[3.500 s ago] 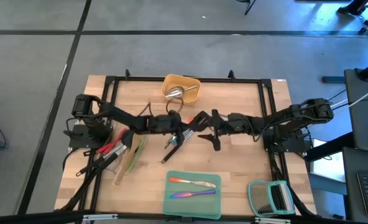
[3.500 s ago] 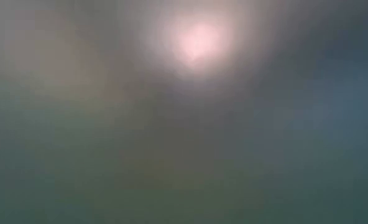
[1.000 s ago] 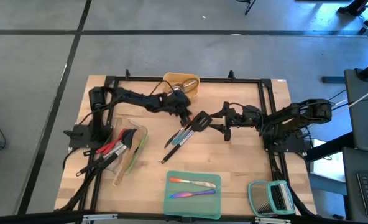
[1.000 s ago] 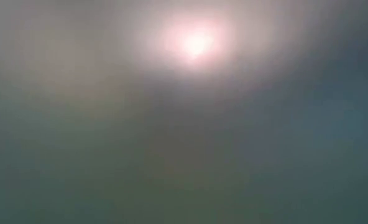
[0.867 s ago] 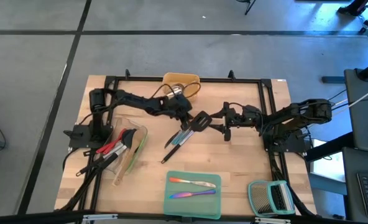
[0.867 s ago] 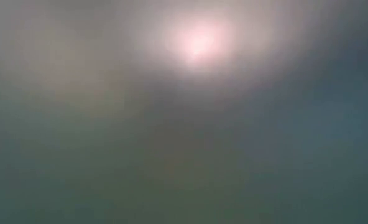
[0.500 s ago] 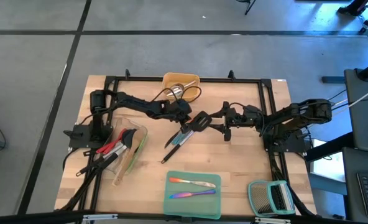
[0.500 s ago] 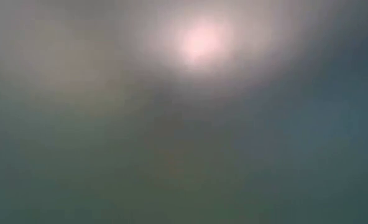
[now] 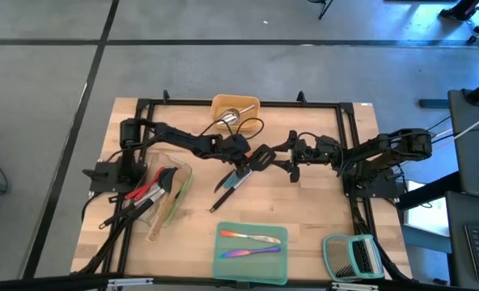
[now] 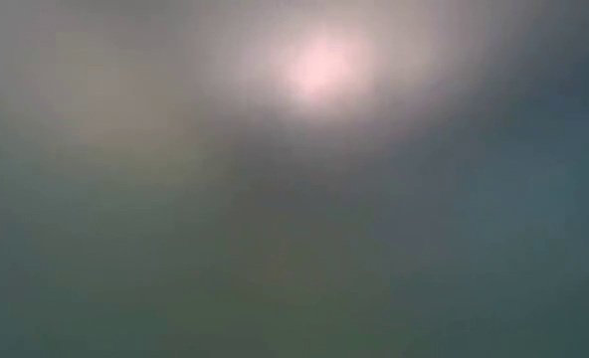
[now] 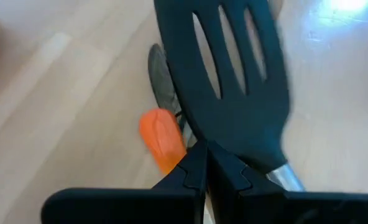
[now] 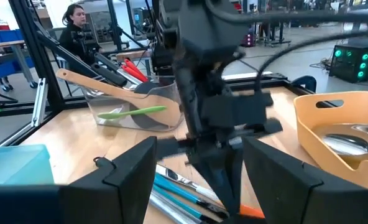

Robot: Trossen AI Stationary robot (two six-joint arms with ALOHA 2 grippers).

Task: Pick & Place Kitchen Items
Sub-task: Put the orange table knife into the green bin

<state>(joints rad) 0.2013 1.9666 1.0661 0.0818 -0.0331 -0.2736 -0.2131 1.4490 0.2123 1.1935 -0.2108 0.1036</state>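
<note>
Table (image 9: 304,210): tray (image 9: 235,107) at far edge, centre, with scoop (image 9: 230,118) in it. Tray (image 9: 167,179) at left, utensils (image 9: 146,194) lying in it. Tray (image 9: 251,252) at near edge, centre, two pieces of cutlery (image 9: 250,244) in it. Rack (image 9: 352,256) at near right corner. Slotted turner (image 9: 260,158) at centre, beside several handled tools (image 9: 227,182) extending towards near left.

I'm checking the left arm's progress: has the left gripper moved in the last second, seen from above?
Yes. The left gripper has come down beside the black slotted turner at mid-table.
</note>
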